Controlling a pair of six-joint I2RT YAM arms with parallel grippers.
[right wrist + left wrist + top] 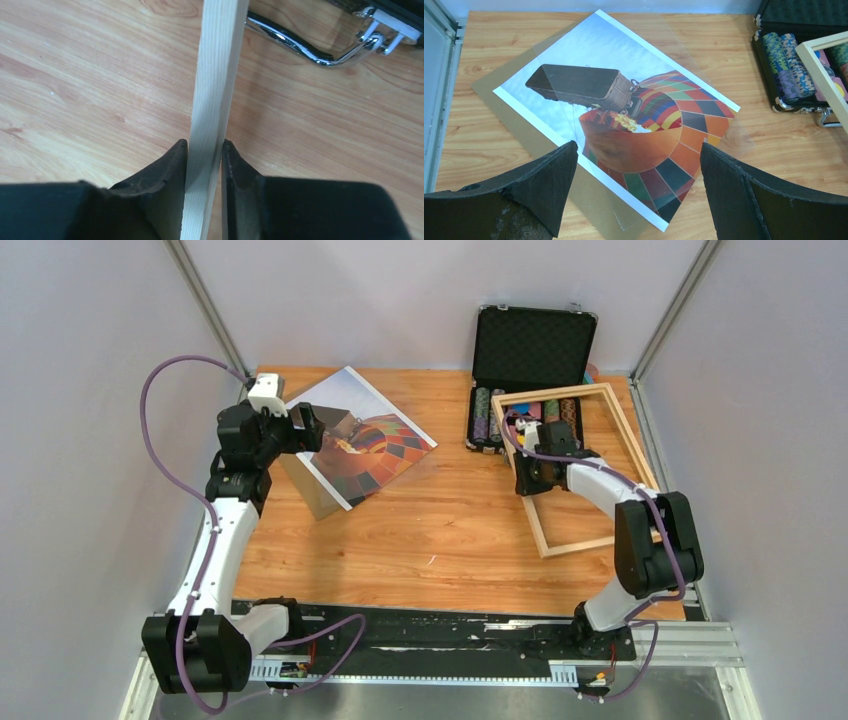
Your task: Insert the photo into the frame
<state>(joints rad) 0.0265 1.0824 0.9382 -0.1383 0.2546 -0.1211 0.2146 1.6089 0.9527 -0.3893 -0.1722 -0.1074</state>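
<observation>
One frame [217,75] rail — rest cropped.

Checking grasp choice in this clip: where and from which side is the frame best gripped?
Grip the frame by its long rail nearer the table centre, from above, straddling it. It is thin, and the far end leans on the chip case, so it seems raised off the table. The right gripper clamps it this way.

A robotics lab cell: grey wall panels [80,390], aluminium rail [700,645], two table-bolted arms [215,540].
</observation>
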